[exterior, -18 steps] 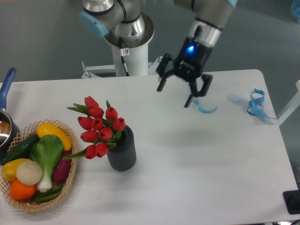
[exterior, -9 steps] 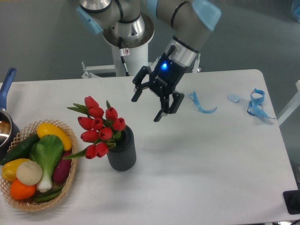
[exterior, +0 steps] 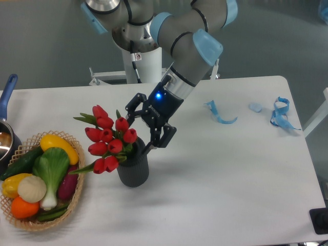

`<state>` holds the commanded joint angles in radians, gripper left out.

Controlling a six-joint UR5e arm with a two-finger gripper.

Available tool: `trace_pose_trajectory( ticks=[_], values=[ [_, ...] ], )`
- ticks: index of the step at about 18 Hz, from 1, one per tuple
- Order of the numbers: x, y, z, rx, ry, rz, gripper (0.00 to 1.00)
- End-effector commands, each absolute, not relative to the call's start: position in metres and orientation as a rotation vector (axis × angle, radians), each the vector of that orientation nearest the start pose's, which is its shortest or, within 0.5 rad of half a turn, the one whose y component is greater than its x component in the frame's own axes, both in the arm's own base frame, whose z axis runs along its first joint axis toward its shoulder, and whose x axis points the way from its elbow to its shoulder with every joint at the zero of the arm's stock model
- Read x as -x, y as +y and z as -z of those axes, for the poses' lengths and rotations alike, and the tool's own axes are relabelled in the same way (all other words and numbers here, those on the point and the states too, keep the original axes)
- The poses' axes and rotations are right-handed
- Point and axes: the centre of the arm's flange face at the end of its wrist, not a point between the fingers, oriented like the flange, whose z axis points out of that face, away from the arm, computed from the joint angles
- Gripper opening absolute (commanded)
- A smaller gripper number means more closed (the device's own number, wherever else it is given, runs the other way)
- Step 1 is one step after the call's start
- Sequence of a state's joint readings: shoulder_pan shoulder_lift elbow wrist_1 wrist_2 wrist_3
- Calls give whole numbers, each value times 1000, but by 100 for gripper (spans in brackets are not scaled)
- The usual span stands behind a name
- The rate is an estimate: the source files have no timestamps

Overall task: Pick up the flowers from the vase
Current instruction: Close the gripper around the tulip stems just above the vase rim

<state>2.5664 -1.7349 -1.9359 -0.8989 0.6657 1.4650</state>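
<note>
The flowers (exterior: 107, 139), a bunch of red tulip buds with green leaves, stand in the vase (exterior: 134, 167), a short dark grey ribbed cylinder on the white table. They lean to the left over the rim. My gripper (exterior: 138, 134) is open right beside the bunch, just above the vase's rim on its right side. One finger reaches behind the upper buds and the other hangs over the rim. Nothing is held between the fingers. The stems are hidden inside the vase.
A wicker basket (exterior: 32, 223) of vegetables sits at the left edge, close to the vase. A pot with a blue handle (exterior: 7, 93) is at the far left. Blue ribbon scraps (exterior: 220, 115) (exterior: 280, 114) lie at the back right of the table (exterior: 220, 179).
The arm has swung left and down across the table, from near the blue ribbon to the tulips. The gripper stayed open throughout. The flowers and vase have not moved.
</note>
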Motion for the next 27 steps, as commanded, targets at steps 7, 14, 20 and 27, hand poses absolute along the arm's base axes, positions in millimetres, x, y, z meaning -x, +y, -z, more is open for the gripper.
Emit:
trace_pose_trajectory(
  ticks=[7,14,20,27],
  values=[
    [302,471,-333,2154,610,254,100],
    [303,471,-332,2161,603,257,48],
    [306,473,-339,2157,583,256,31],
    [312,470,-351,2159,543,247,31]
  ],
)
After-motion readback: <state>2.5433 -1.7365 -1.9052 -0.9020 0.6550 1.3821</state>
